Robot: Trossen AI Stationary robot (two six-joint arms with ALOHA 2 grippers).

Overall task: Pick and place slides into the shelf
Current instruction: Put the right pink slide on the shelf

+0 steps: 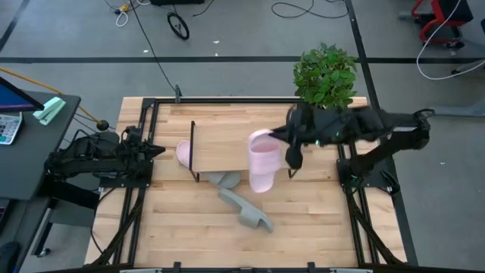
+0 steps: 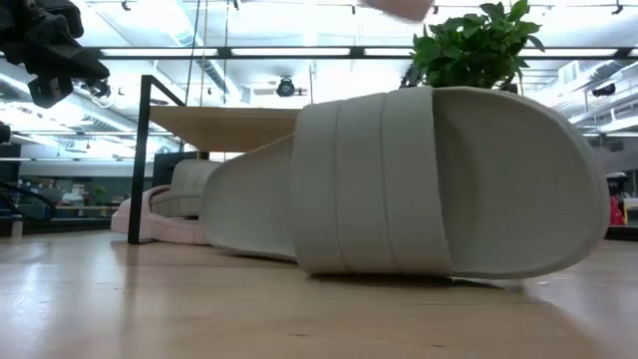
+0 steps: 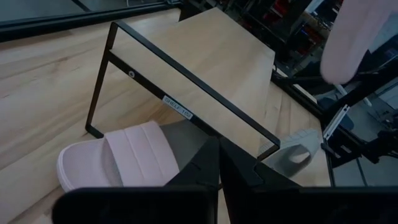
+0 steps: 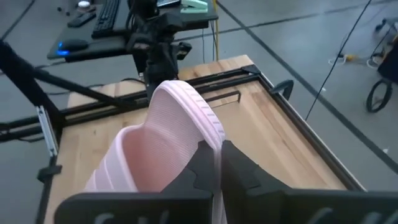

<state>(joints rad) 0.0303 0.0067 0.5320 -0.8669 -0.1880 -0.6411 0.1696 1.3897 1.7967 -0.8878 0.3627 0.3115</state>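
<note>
Your right gripper point(image 4: 216, 163) pinches 1 pink slide point(image 1: 264, 161) by its edge, hanging it over the shelf point(image 1: 220, 144) for placing (strap outward). Left gripper point(image 3: 219, 163), pressed together, waits beside the other pink slide point(image 3: 118, 163).

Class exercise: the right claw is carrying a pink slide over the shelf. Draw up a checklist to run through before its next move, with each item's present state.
1. Right claw shut on the pink slide: ok.
2. Slide lifted off the shelf board: ok.
3. Bare board beneath for setting down: ok.
4. Left claw shut, parked beside the shelf's end: ok.
5. Other pink slide under the shelf: ok.
6. Grey slides shelved: not ok.
</note>
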